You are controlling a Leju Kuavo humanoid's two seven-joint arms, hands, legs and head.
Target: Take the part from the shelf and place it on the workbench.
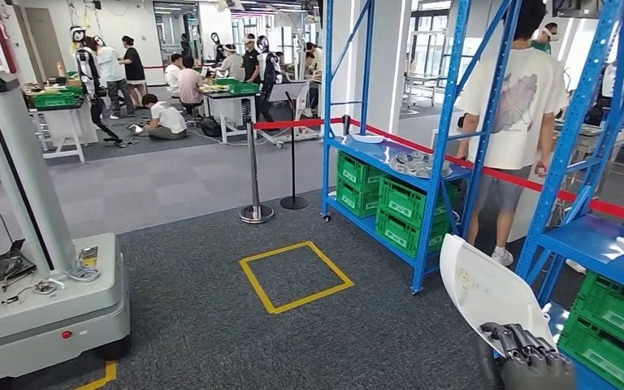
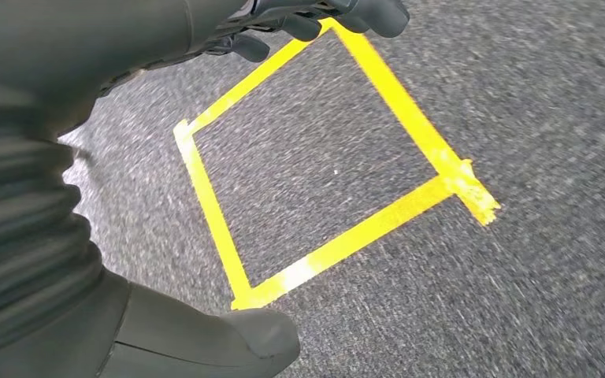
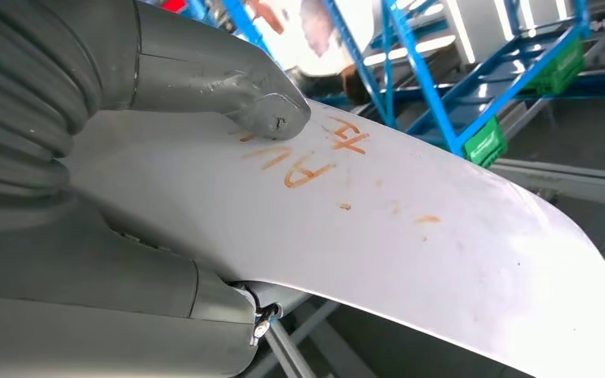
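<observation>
The part (image 1: pixel 487 288) is a white curved panel with orange writing on it, held up at the lower right of the head view. My right hand (image 1: pixel 528 357) grips its lower edge. In the right wrist view the thumb (image 3: pixel 236 90) presses on the panel (image 3: pixel 378 228) near the writing. My left hand (image 2: pixel 47 197) hangs over the grey carpet with its fingers apart and nothing in it. A blue shelf (image 1: pixel 593 244) with green crates stands just right of the held panel.
A second blue shelf (image 1: pixel 390 154) holds green crates (image 1: pixel 390 203) and a metal part; a person (image 1: pixel 512 106) stands behind it. A yellow tape square (image 1: pixel 295 276) marks the carpet. A grey mobile unit (image 1: pixel 41 301) stands at the left, and a stanchion (image 1: pixel 256 213) with red tape further back.
</observation>
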